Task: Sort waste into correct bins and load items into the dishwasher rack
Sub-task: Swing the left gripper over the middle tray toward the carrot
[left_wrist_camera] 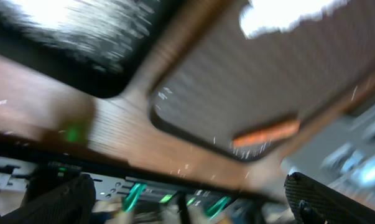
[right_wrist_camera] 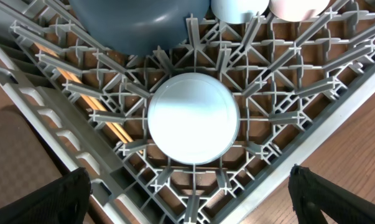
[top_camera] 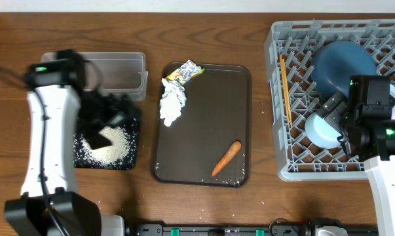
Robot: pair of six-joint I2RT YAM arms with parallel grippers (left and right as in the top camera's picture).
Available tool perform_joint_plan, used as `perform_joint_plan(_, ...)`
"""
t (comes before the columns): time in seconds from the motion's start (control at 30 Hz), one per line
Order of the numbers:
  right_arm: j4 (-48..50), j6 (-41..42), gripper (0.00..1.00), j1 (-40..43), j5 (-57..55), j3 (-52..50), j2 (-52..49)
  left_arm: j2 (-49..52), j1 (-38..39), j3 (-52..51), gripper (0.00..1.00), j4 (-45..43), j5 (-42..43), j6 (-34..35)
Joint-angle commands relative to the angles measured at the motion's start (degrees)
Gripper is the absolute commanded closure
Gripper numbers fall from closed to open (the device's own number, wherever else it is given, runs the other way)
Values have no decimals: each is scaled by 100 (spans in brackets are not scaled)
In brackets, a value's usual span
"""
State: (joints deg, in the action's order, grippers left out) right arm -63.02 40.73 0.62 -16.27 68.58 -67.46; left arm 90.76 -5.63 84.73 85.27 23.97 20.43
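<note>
Looks finished on the dish side. Finds in the rack (top_camera: 279, 98), at the right edge of the overhead view, the dark blue plate (top_camera: 344, 65) near the top, the light blue bowl (top_camera: 320, 129) upside down just below it, and the chopsticks (top_camera: 285, 88) laid along the left wall. Shows at the upper edge of the right wrist view the rounded ends of a light blue cup (right_wrist_camera: 237, 7) and a white cup (right_wrist_camera: 299, 6), side by side next to the plate.

Hangs the right gripper (right_wrist_camera: 187, 193) directly over the bowl, fingers spread wide, gripping nothing.

Looks only partly done on the waste side. Has the rice (top_camera: 111, 145) heaped in the black tray (top_camera: 130, 160) at the lower left, with a few stray grains on the wood below it. Shows nothing plainly lying in the clear tub (top_camera: 122, 72) at the upper left. Leaves three pieces to sort on the brown tray (top_camera: 210, 118) in the middle: the wrapper (top_camera: 185, 71) at its upper left corner, the tissue (top_camera: 172, 101) touching the wrapper just beneath, and the carrot (top_camera: 226, 158) toward the lower right, well apart from both.

Keeps the left gripper (left_wrist_camera: 187, 199) spread too, with nothing between the fingers. Sits above the black tray in the overhead view. Blurs badly in the left wrist view, so gives little more than an orange streak for the carrot.
</note>
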Motion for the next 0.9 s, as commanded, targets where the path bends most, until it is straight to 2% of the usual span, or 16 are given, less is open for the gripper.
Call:
perform_joint_plan(0.0, -2, -74, 1, 48, -103, 105, 17, 55, 780, -282, 0, -149, 190, -546)
perform_joint_plan(0.1, -2, -74, 1, 48, -105, 105, 17, 55, 1582, -490, 0, -645, -236, -540)
perform_joint_plan(0.23, -2, -74, 1, 48, -105, 105, 17, 55, 2229, -514, 1, -1217, -1154, -540)
perform_joint_plan(0.37, -2, -74, 1, 48, -105, 105, 17, 55, 2579, -540, 1, -1434, -1005, -542)
perform_joint_plan(0.57, -2, -74, 1, 48, -103, 105, 17, 55, 3340, -798, 1, -1864, -990, -997)
perform_joint_plan(0.8, -2, -74, 1, 48, -105, 105, 17, 55, 4317, -1624, 1, -2933, -1163, -1108)
perform_joint_plan(0.87, -2, -74, 1, 48, -105, 105, 17, 55, 4492, -1880, 1, -3351, -1158, -1373)
